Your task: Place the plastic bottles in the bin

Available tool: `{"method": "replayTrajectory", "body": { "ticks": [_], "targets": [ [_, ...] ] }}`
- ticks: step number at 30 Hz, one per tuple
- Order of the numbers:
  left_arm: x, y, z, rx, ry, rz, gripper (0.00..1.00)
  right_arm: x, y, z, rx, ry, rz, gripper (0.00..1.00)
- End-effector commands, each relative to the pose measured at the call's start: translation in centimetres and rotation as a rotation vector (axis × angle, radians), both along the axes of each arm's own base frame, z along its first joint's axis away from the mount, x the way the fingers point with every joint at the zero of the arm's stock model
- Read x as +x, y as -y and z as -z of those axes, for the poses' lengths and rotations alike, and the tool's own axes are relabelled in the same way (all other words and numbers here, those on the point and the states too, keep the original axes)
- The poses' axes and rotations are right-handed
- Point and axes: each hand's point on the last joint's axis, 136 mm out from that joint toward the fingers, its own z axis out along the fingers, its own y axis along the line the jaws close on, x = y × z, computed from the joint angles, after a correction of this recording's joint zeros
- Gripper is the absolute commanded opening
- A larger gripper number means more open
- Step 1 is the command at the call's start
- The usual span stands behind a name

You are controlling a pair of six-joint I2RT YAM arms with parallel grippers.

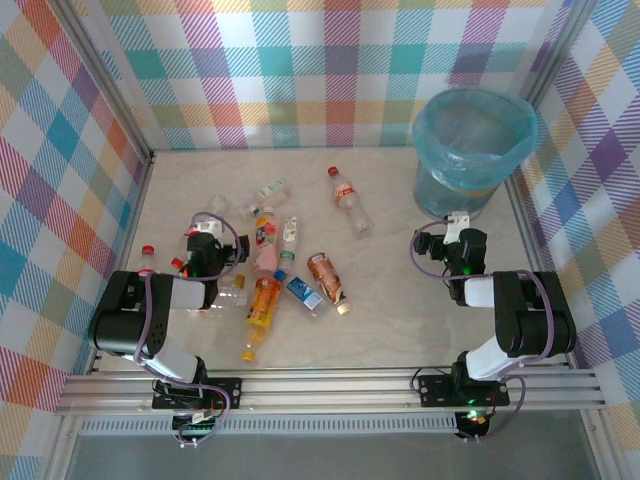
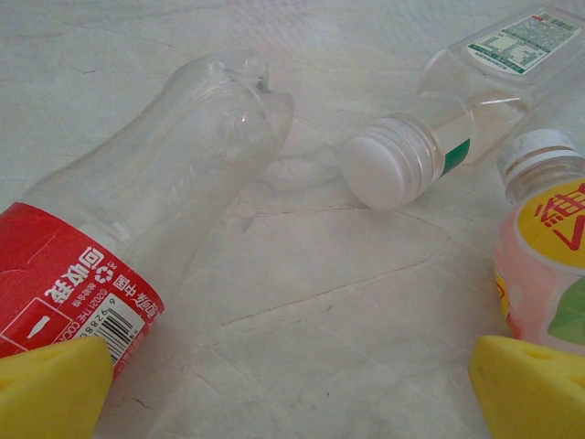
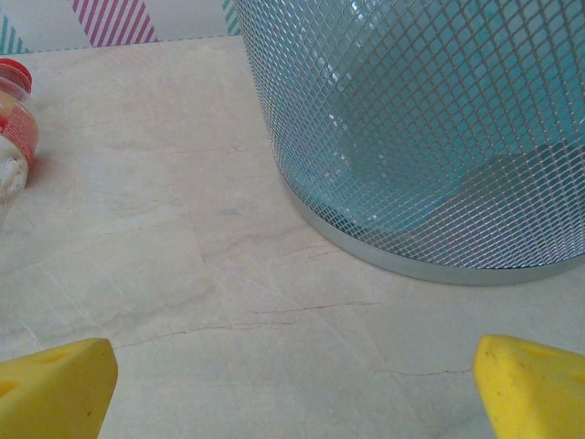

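Ten or so plastic bottles [image 1: 263, 305] lie on the pale table [image 1: 400, 300], most of them bunched left of centre in the top view.

- Orange bottle [image 1: 262, 308]: lowest in the bunch, yellow cap toward the bottom edge.
- Pink bottle [image 1: 265, 248]: directly above the orange one.
- Blue-labelled bottle [image 1: 302, 292] and copper bottle [image 1: 326, 277]: side by side on the right of the bunch.
- Red-capped bottle [image 1: 348, 200]: lies alone at upper centre, between the bunch and the bin, well apart from both.
- Bin [image 1: 468, 178]: upper right corner, lined with a light-blue bag, standing by the checked walls [image 1: 300, 70].
- Left gripper [image 1: 205, 238]: at the left edge of the bunch. In the left wrist view its yellow fingertips [image 2: 50, 389] sit in the two lower corners, spread wide, with bare table between them. A clear bottle with a red label [image 2: 164, 183] lies across the left half, its labelled end at the left fingertip; contact cannot be told. A white-capped bottle [image 2: 439, 128] lies at upper right, cap toward centre. The pink bottle stands at the right edge, just above the right fingertip.
- Right gripper [image 1: 455, 228]: near the bin's base, to its lower left. In the right wrist view its fingertips [image 3: 55, 389] are likewise wide, with nothing held. The bin's mesh wall occupies the upper right, and a red cap shows at the left edge.
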Motion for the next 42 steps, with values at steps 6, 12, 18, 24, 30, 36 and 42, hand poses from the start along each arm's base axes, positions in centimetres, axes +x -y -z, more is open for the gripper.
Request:
{"method": "replayTrajectory", "body": {
  "ticks": [6,12,18,24,30,36,42],
  "targets": [
    [0.5,-0.4,-0.7,-0.011,0.021,-0.017,1.0,0.4,-0.6,-0.7,-0.001,0.019,-0.029,1.0],
    [0.5,-0.4,-0.7,-0.012,0.02,-0.016,1.0,0.4,-0.6,-0.7,0.0,0.018,-0.028,1.0],
    [0.5,-0.4,-0.8,-0.012,0.027,-0.016,0.96,0.4,-0.6,-0.7,-0.001,0.022,-0.028,1.0],
    [0.3,-1.3,-3.5,-0.002,0.018,-0.071,0.9,-0.2,-1.0,-2.4,0.0,0.024,-0.051,0.97],
    [-1.1,-1.3,-10.1,0.013,0.052,-0.159,0.88,-1.8,-1.4,-4.2,0.01,-0.09,-0.026,0.93],
    [-3.9,2.4,-14.2,-0.056,-0.103,-0.137,0.84,-4.7,-5.2,-6.4,0.048,-0.2,-0.124,0.9],
    [-10.4,7.5,-13.8,0.05,-0.454,0.031,0.85,-8.1,-11.4,-8.6,0.096,-0.254,-0.309,0.87]
  ]
}}
